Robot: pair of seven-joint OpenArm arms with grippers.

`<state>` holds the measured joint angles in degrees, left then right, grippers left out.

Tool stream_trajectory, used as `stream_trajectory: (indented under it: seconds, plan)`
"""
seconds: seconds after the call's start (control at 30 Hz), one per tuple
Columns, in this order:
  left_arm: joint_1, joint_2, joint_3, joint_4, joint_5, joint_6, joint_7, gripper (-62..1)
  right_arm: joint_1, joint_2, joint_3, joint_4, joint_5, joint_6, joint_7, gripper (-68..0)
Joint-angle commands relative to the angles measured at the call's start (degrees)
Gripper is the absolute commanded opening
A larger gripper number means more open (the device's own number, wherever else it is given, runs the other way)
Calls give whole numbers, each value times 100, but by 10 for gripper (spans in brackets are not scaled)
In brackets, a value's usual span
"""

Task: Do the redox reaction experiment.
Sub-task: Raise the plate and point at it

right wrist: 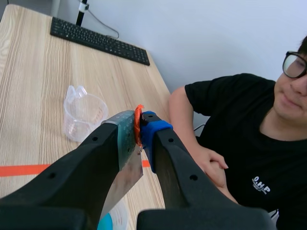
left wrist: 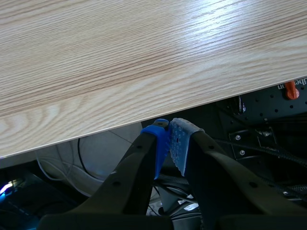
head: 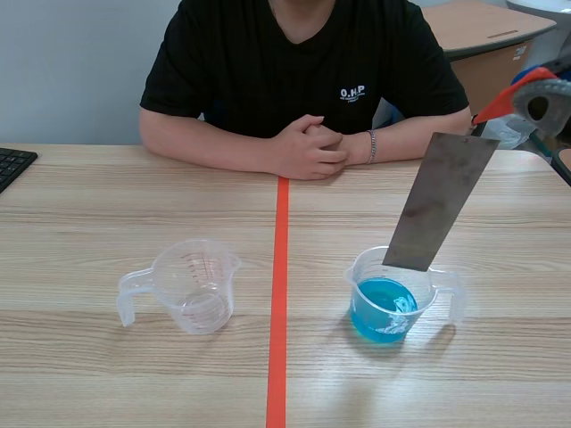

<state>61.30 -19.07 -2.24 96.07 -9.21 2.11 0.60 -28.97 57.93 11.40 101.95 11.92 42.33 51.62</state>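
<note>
The right claw [right wrist: 139, 125] pinches the top of a grey metal strip [head: 439, 201], which hangs tilted, its lower end at the mouth of the measuring cup [head: 443, 283] of blue liquid [head: 382, 303]. It is best lowered slowly, clear of the rim. The left claw [left wrist: 169, 139] is closed and empty, off the tabletop [left wrist: 144, 48] edge.

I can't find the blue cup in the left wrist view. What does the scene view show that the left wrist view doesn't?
Only the scene view: an empty clear measuring cup, a measuring cup of blue liquid, a grey metal strip that the right gripper holds tilted over that cup's mouth, a black keyboard and a person with clasped hands. Only the left wrist view: the left gripper, shut on nothing beyond the table's edge, with cables under the table. Both: the wooden table.
</note>
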Motion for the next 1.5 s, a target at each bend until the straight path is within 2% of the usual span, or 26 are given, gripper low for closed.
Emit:
stream_trajectory:
  seconds: [0.0,0.33,0.9,1.0,1.13,1.33,1.47]
  plan:
    - [46,15,-13,55,-13,9,-59,-568,17,76,166,59,170,39,39,-660]
    - [46,15,-13,55,-13,9,-57,-568,9,79,393,125,382,39,-72,-660]
    - [46,-24,-13,55,-13,2,-57,-568,9,76,393,125,378,39,-68,-660]
    - [46,-313,-2,57,-15,-33,-109,-568,9,76,393,125,378,39,-68,-660]
    - [44,-898,2,79,-20,-66,-448,-568,9,76,393,125,378,39,-68,-660]
    - [-136,-2100,13,79,-20,-680,-1198,-568,9,76,393,125,378,39,-70,-660]
    - [-682,-2830,111,79,-52,-796,-1300,-568,9,76,393,125,376,39,-72,-660]
